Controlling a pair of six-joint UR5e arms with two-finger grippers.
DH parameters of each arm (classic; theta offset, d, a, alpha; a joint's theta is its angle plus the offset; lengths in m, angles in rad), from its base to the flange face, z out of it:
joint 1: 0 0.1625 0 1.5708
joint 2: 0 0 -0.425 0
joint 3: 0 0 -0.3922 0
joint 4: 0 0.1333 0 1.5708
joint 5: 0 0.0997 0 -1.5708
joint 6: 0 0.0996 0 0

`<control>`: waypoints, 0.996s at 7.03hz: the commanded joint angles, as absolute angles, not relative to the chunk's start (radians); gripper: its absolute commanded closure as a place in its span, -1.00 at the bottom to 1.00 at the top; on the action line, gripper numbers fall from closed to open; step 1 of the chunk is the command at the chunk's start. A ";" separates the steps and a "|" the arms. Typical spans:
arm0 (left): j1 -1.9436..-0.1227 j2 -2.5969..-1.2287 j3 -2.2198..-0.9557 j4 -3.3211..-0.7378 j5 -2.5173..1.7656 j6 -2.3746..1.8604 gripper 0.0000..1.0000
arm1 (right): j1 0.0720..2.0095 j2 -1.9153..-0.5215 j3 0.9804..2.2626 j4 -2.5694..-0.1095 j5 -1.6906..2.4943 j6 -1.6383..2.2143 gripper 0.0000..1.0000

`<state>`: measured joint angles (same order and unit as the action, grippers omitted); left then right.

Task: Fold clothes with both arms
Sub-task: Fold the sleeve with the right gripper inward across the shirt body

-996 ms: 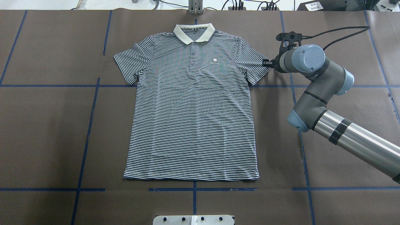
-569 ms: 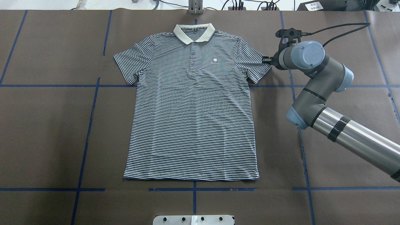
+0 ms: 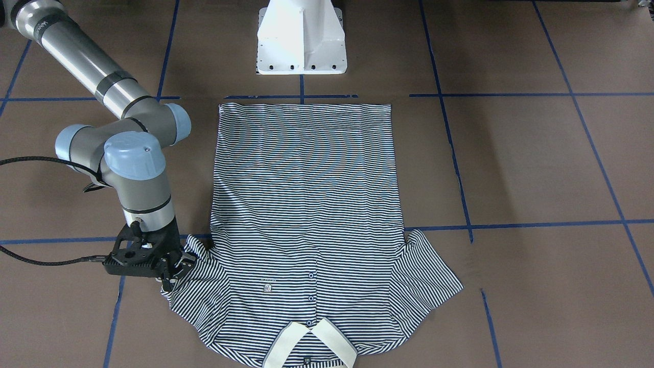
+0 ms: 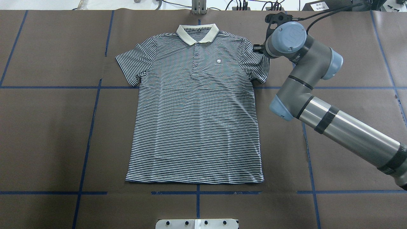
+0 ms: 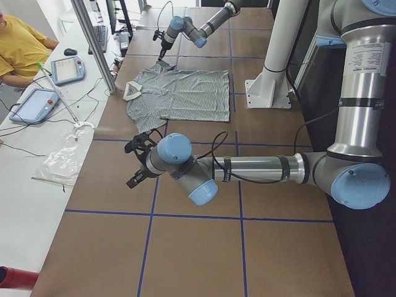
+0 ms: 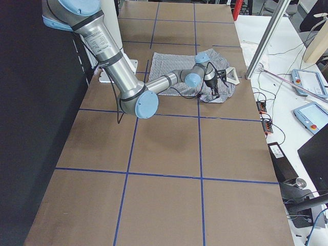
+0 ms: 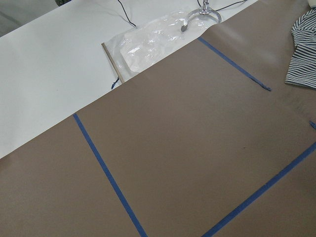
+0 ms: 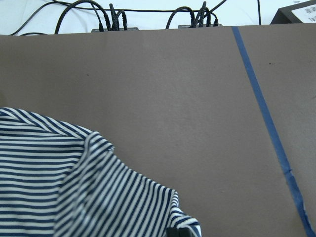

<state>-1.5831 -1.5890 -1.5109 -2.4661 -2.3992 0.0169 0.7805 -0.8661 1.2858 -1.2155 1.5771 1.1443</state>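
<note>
Striped polo shirt (image 4: 195, 121) sleeve sits clamped in right end effector (image 3: 173, 272); left end effector (image 5: 135, 163), empty; whether open, cannot tell.

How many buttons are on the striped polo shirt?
3 small buttons on the navy-and-white striped polo shirt: one just below the cream collar, one mid-placket, one lowest.

the near left arm (image 5: 247, 168) is reaching across the brown table (image 5: 204, 247) from the right edge, its black left gripper (image 5: 136, 163) hanging over the paper beside a blue tape line (image 5: 147, 241); whether its jaws are parted cannot be told. farther along, the striped polo shirt (image 5: 185, 93) is lying spread out, collar toward the white bench (image 5: 37, 185). the far right arm (image 5: 204, 25) is angling down, its right gripper (image 5: 162, 52) sitting at the shirt's far sleeve. a person (image 5: 18, 43) in yellow is showing at the upper left, beside a tablet (image 5: 67, 68).
</note>
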 commanded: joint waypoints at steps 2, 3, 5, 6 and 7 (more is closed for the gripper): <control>-1.578 -1.589 -1.509 -2.467 -2.399 0.015 -1.00 | 0.652 -0.663 1.216 -1.420 1.401 1.402 1.00; -1.578 -1.589 -1.509 -2.467 -2.399 0.015 -1.00 | 0.641 -0.613 1.145 -1.419 1.379 1.428 1.00; -1.578 -1.589 -1.511 -2.467 -2.401 0.015 -1.00 | 0.640 -0.578 1.112 -1.416 1.370 1.434 1.00; -1.578 -1.589 -1.509 -2.467 -2.401 0.015 -1.00 | 0.640 -0.527 1.051 -1.416 1.367 1.436 1.00; -1.577 -1.589 -1.509 -2.467 -2.401 0.017 -1.00 | 0.640 -0.491 1.004 -1.414 1.356 1.457 -0.30</control>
<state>-1.5780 -1.5892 -1.5101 -2.4668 -2.4006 0.0156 0.6404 -0.5373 1.0621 -1.4157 1.3661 1.4394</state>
